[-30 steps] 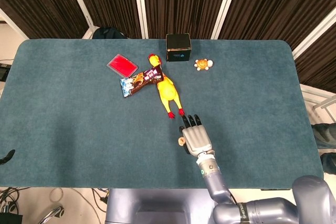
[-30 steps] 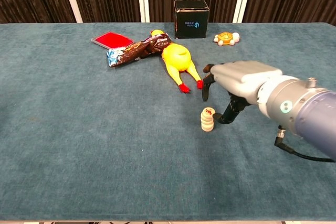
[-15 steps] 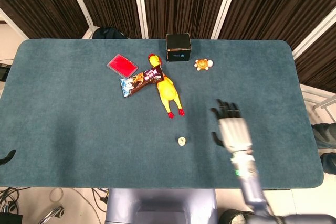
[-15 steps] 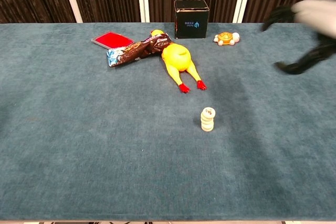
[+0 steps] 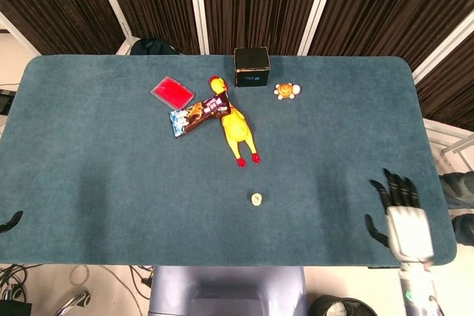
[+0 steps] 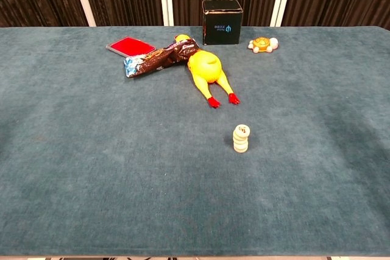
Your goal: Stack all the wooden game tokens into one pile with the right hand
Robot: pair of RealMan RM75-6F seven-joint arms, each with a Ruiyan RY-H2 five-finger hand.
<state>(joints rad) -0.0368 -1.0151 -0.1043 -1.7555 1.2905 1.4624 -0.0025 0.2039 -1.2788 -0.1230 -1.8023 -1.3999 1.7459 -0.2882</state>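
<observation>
The head view alone shows the right hand [image 5: 404, 212], fingers spread and holding nothing, over the near right edge of the teal felt surface [image 5: 111, 183]; the chest view misses it entirely. The chest view shows the pale round wooden game tokens [image 6: 241, 139] as one upright pile, which from above reads as a single disc [image 5: 256, 199], well apart from that hand and near the feet of the yellow rubber chicken [image 6: 208, 72]. A dark shape at the left edge of the head view may be the left hand; its state cannot be told.
</observation>
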